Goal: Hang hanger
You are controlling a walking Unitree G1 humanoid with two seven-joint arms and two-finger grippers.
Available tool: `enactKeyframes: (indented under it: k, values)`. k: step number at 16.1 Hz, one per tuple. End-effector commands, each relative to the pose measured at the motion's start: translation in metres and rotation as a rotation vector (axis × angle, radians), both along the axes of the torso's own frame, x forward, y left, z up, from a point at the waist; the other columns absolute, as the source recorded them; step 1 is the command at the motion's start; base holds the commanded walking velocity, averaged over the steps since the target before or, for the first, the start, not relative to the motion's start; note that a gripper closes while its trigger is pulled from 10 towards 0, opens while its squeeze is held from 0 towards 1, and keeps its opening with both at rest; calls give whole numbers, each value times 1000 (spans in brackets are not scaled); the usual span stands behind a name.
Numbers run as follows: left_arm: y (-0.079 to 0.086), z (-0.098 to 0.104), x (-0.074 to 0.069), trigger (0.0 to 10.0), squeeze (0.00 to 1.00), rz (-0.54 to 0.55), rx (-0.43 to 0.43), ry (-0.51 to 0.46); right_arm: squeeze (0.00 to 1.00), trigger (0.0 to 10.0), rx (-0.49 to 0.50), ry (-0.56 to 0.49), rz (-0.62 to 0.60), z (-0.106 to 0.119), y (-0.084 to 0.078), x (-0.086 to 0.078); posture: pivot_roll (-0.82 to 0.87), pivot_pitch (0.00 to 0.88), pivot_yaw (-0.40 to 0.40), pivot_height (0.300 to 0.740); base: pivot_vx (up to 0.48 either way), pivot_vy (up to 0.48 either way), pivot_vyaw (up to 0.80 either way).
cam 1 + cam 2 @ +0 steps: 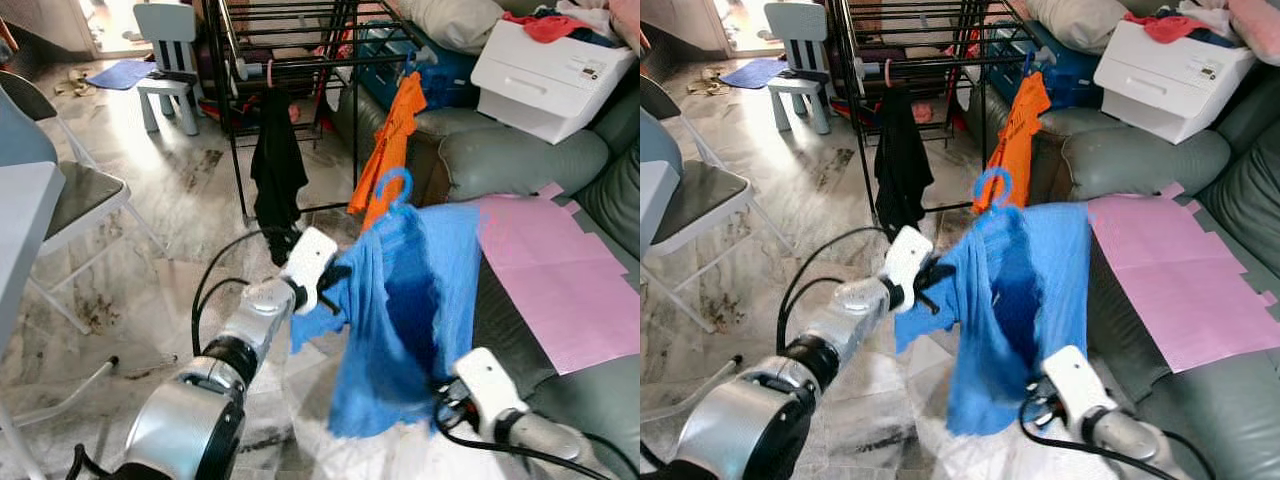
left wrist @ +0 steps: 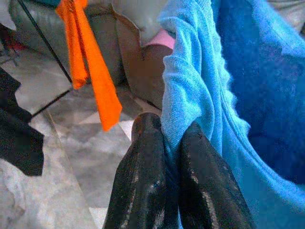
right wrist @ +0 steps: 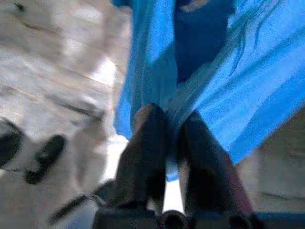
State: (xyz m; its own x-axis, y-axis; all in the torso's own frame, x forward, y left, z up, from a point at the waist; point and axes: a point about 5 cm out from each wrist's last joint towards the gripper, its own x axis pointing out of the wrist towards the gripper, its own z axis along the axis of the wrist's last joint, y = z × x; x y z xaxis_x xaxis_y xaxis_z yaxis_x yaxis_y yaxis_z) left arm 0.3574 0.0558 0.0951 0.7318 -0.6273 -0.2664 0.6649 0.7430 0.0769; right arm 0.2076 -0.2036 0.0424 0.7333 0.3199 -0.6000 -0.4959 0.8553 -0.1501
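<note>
A blue sweater [image 1: 410,310] hangs on a blue hanger whose hook [image 1: 393,186] sticks up above its collar. My left gripper [image 1: 335,283] is shut on the sweater's left edge, its fingers [image 2: 147,181] pinching the knit. My right gripper [image 1: 445,395] is shut on the garment's lower hem; the fingers [image 3: 152,148] clamp blue cloth. A black drying rack [image 1: 290,50] stands beyond, with a black garment [image 1: 277,165] and an orange shirt [image 1: 388,145] hanging from it.
A grey-green sofa [image 1: 520,160] runs along the right, carrying a pink sheet [image 1: 555,270] and a white printer [image 1: 550,75]. A folding chair [image 1: 70,195] stands at the left, a small pale chair [image 1: 168,60] farther back. Marble floor lies between.
</note>
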Motion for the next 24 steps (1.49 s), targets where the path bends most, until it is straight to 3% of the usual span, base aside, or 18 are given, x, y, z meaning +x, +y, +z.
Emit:
enactKeyframes:
  k: [1,3,10,12,13,14,17,18,19,24]
  values:
    - [-2,30,13,0,0,39,-77,-104,1000,10000,-19,39,16,-7,-2,-6,14,0,-51,740,0,0,0]
    - [0,31,15,0,0,62,-78,-110,1000,10000,-65,66,74,-13,-1,-11,16,0,-52,740,0,0,0]
    - [2,33,17,0,0,101,-71,-121,1000,10000,-38,81,162,-12,12,-14,16,0,-50,740,0,0,0]
    - [5,35,19,0,0,126,-72,-126,1000,10000,-108,70,123,-16,3,-11,16,0,-48,740,0,0,0]
    - [6,36,20,0,0,135,-78,-123,1000,10000,-182,28,38,-18,-7,-3,17,0,-48,740,0,0,0]
    - [6,36,20,0,0,135,-81,-122,1000,10000,-193,-27,-18,-15,-11,5,17,0,-48,740,0,0,0]
    - [6,37,20,0,0,136,-85,-124,1000,10000,68,-282,-174,23,0,32,13,0,-41,740,0,0,0]
    - [6,37,20,0,0,136,-91,-127,1000,10000,137,-354,-119,35,9,34,12,0,-44,740,0,0,0]
    - [4,38,20,0,0,128,-102,-129,1000,10000,204,-340,-108,36,16,34,12,0,-43,740,0,0,0]
    - [2,41,19,0,0,75,-83,-158,1000,10000,137,-283,17,27,17,22,12,0,-39,740,0,0,0]
